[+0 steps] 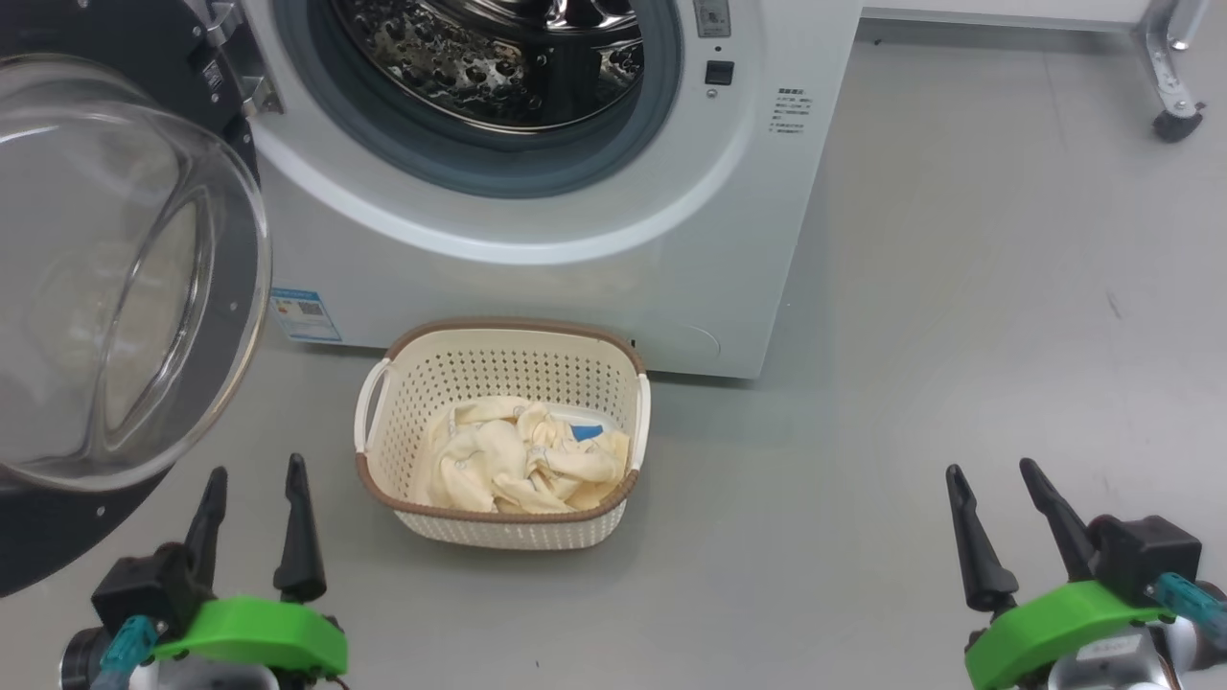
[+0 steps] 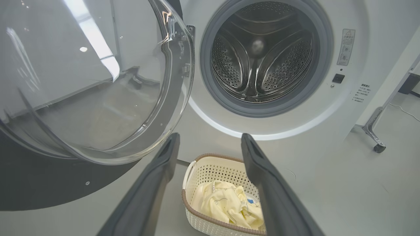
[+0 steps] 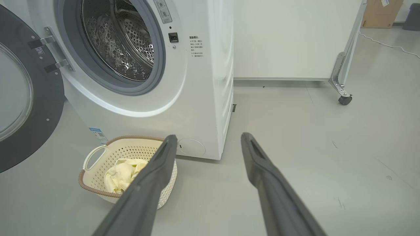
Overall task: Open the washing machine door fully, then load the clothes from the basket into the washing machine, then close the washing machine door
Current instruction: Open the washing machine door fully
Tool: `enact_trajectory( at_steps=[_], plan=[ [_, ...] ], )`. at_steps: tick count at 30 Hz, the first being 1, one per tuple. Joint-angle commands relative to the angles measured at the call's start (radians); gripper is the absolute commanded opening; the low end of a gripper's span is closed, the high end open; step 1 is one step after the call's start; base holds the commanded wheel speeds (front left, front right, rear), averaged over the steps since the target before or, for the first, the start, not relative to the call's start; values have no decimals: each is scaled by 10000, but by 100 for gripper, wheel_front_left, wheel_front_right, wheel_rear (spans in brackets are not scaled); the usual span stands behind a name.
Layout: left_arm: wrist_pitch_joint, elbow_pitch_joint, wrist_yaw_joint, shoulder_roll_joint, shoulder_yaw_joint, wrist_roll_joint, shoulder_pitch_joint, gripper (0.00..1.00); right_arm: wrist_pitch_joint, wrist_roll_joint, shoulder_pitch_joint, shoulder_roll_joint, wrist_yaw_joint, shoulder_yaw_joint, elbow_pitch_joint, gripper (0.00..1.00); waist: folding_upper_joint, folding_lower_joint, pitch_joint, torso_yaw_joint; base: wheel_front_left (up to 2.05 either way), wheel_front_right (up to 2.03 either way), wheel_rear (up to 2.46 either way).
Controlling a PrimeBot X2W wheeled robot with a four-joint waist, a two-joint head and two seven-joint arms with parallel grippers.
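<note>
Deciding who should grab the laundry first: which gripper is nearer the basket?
Left. The left gripper is close beside the basket, on its left, jaws open. The right gripper is far off to its right, with a wide stretch of floor between.

1. The washing machine (image 1: 575,287) is smooth, shiny white; its drum (image 1: 479,57) is shiny metal.
2. The door (image 1: 96,268) has clear, glossy glass.
3. The basket (image 1: 508,369) is cream plastic.
4. The clothes (image 1: 498,465) are soft cloth.
5. The floor (image 1: 911,383) is smooth and dull.
</note>
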Motion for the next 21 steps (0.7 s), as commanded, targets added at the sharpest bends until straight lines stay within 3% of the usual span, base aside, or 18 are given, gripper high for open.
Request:
enact_trajectory(
  at_steps=[1,9,21],
  plan=[
    [7,-211,469,70,283,55,-294,100,-123,-49,-481,-87,44,242,-303,100,0,0,-27,-269,0,0,0],
    [-98,323,244,-166,-125,213,-289,100,-111,-191,-438,-87,44,310,-276,100,0,0,-133,-921,0,0,0],
    [-183,673,346,-335,-267,404,-172,100,-40,-292,-233,-87,44,261,-344,100,0,0,-326,-1286,0,0,0]
  ],
)
